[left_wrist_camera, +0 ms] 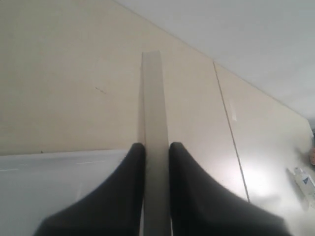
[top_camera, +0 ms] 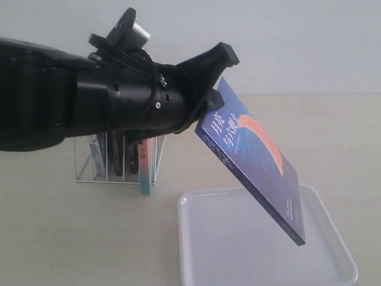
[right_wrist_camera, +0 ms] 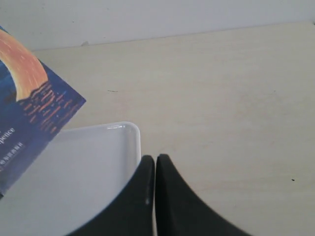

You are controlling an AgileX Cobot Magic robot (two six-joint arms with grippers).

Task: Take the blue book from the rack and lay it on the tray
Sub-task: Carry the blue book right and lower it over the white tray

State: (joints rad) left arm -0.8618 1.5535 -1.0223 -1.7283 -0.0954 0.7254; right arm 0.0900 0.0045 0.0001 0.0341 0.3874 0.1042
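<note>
A: Furthest left, the rack point(top_camera: 95, 177) stands on the tabletop point(top_camera: 53, 238) behind our left arm point(top_camera: 71, 101). The teal-and-pink-spined book point(top_camera: 146, 167) and some dark-spined books point(top_camera: 116, 158) sit in its slots. The blue book is already out.

B: Agreed. Our left gripper point(top_camera: 215, 80) has its fingers clamped on the upper corner of the blue book point(top_camera: 256, 161). In the left wrist view the pads point(left_wrist_camera: 123, 187) press on either side of its pale page edge. The book hangs slanted, cover up, with its low corner over the tray point(top_camera: 226, 250) and, as far as we can judge, not touching it.

A: So laying it down is the step in hand. How do we do it well?

B: We lower until the low corner meets the tray floor inside the rim. Then we bring the wrist down so the book tips flat, rather than letting go at this tilt. A thin paperback held by one corner probably sags and may slide, so we go slowly and part the fingers only once it rests.

A: The low corner hangs towards the tray's right side, so we watch that it doesn't land on the rim there.

B: And the right gripper point(right_wrist_camera: 155, 162)?

A: Its fingers are together on nothing, just beside the tray's corner in its own view. The exterior view doesn't show it. We leave it clear of the book's path.
</note>
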